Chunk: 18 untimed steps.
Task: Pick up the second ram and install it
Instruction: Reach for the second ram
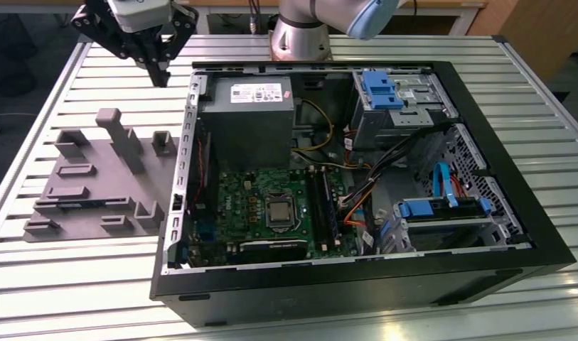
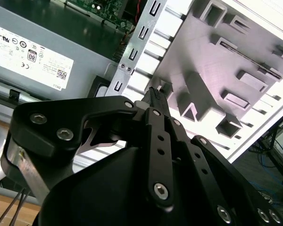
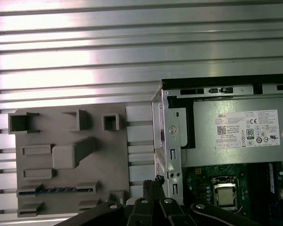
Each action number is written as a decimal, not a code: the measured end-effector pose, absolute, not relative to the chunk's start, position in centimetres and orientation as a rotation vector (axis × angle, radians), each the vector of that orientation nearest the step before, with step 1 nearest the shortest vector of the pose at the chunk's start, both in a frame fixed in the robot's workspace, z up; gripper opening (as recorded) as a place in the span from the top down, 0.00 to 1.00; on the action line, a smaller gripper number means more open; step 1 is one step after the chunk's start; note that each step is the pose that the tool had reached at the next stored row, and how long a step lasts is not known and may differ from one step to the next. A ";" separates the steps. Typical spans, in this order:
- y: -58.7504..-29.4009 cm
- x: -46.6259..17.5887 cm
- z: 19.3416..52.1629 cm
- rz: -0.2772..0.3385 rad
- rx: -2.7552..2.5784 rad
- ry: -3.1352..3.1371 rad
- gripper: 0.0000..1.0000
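Trouble is looming from a couple of sides here. The gripper (image 1: 160, 74) is hanging in the upper left of the exterior view, over the slatted table (image 1: 80, 298), right by the back corner of the computer case (image 1: 365, 284). Its fingers (image 2: 156, 122) are pressing together into one point and are gripping nothing. Judging by that, they are going to bump the top edge of the stick instead of straddling it if they come down closed like this.

The second ram (image 1: 69, 205) is lying on edge in a narrow slot of the gray holder (image 1: 99, 177), in the lower left part of the exterior view, well apart from the fingertips. In the first wrist view it is showing as a thin blue strip (image 3: 56, 189) in the holder (image 3: 108, 155).

A tall post (image 1: 127, 145) is standing on the holder between the gripper and that slot, so a low approach is risking a knock that shifts the whole holder. A crooked pinch is also risking a jammed stick, since the slot is looking snug. The sharp metal edge of the case is sitting just beside the fingertips (image 3: 155, 181), and a sideways drift is likely to catch it.
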State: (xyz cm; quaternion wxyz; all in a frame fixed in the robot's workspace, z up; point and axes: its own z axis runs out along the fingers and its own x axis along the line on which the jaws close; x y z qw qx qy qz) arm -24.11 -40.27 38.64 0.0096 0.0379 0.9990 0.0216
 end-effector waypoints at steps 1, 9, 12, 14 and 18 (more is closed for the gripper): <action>-40.3 -24.1 38.6 0.067 0.118 3.119 0.89; -40.3 -24.5 38.6 0.067 0.118 3.119 0.89; -40.3 -24.6 38.6 0.067 0.118 3.119 0.89; -40.3 -24.6 38.6 0.067 0.118 3.119 0.89; -40.3 -24.7 38.6 0.067 0.118 3.119 0.89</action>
